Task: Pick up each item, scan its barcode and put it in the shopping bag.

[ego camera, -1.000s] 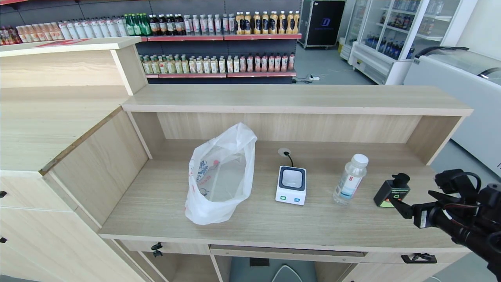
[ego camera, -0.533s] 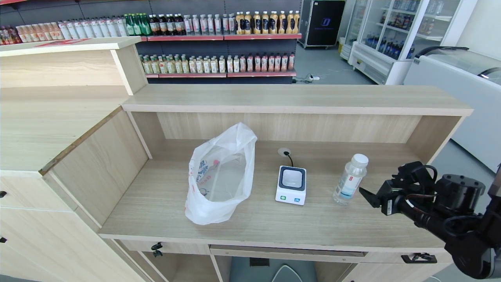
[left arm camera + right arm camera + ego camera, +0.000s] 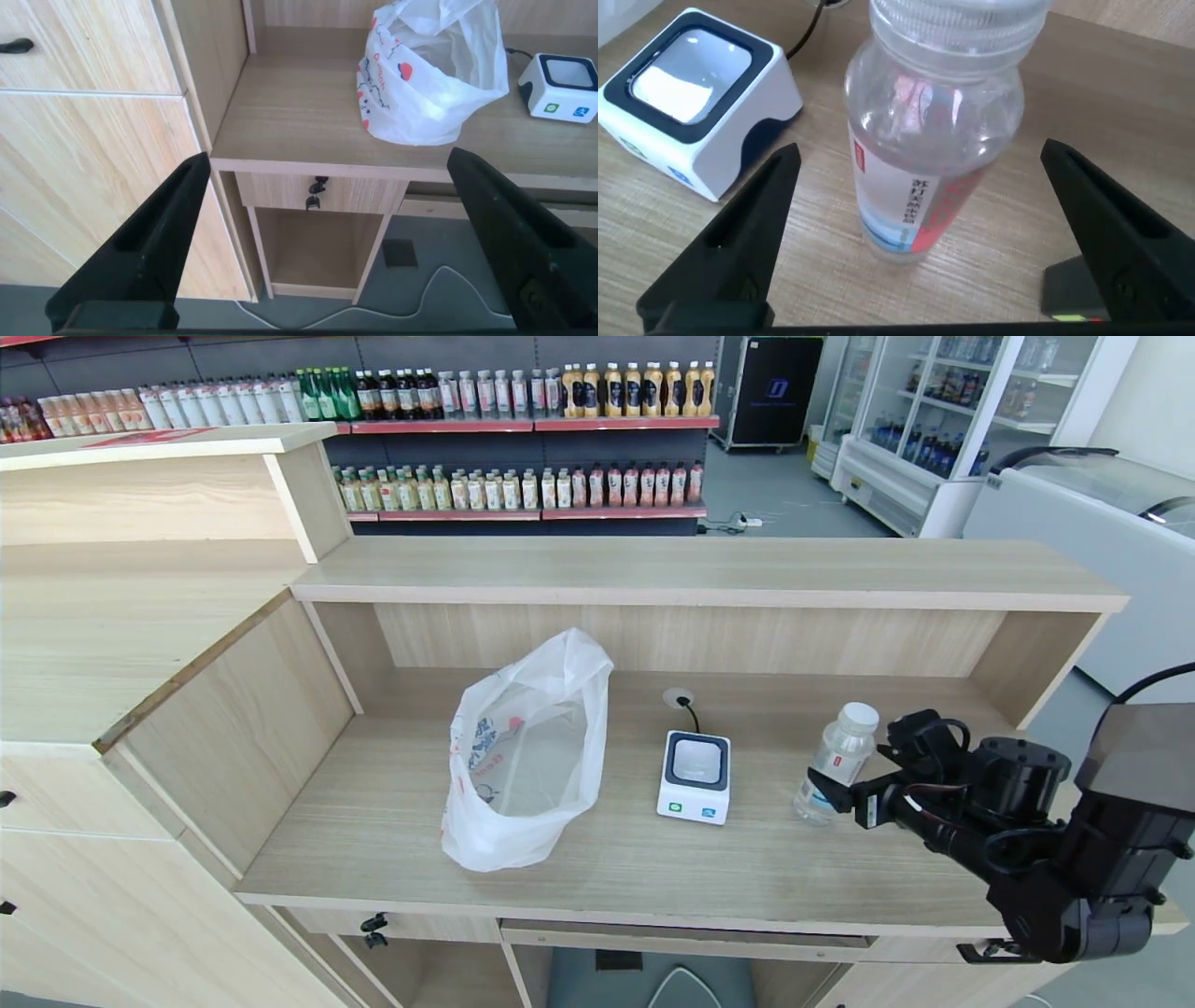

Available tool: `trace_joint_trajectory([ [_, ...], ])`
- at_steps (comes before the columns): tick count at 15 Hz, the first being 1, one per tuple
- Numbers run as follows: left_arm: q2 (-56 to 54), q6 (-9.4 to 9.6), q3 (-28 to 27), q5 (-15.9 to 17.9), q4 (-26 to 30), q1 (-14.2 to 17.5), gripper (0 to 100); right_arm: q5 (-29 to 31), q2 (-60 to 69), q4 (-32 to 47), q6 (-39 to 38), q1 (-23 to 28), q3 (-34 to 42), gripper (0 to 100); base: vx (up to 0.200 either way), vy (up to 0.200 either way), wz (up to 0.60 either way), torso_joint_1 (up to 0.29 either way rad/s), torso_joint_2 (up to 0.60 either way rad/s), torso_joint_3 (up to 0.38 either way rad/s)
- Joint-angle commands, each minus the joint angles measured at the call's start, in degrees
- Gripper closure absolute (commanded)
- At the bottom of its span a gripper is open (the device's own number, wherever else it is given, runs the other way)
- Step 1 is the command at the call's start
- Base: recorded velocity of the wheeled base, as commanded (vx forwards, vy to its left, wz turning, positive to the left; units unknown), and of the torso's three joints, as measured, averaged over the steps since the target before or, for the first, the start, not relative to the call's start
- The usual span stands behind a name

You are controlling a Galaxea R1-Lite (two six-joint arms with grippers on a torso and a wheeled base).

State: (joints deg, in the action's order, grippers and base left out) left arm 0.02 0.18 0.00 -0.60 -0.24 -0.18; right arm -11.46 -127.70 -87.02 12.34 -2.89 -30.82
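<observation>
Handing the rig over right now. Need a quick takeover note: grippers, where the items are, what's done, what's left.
Left gripper: open, holds nothing, raised in front of the counter's left end.
Right gripper: open, one finger on each side of the water bottle, not closed on it.
Things: the bottle stands upright on the counter, to the right of the scanner. The shopping bag stands open to the left of the scanner and looks empty.
Done: right gripper lined up on the bottle, nothing bagged.
Left: grasp the bottle, scan it, put it in the bag.
</observation>
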Motion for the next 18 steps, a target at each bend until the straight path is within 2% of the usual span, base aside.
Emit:
trace_joint_trajectory([
  [1,-0.02,-0.01,0.0,-0.02,-0.02,0.01,0,-0.14,-3.17,0.09,-0.12,0.08,-3.81,0,0.0,0.0,0.0,0.0,0.0,0.0],
  [5,-0.02,-0.01,0.0,-0.02,-0.02,0.01,0,-0.76,-5.19,1.32,-0.12,-0.27,-6.89,0,0.0,0.0,0.0,0.0,0.0,0.0],
  [18,-0.02,-0.01,0.0,-0.02,-0.02,0.01,0,-8.76,-9.85,1.41,-0.91,-0.98,-12.78,0,0.0,0.0,0.0,0.0,0.0,0.0],
])
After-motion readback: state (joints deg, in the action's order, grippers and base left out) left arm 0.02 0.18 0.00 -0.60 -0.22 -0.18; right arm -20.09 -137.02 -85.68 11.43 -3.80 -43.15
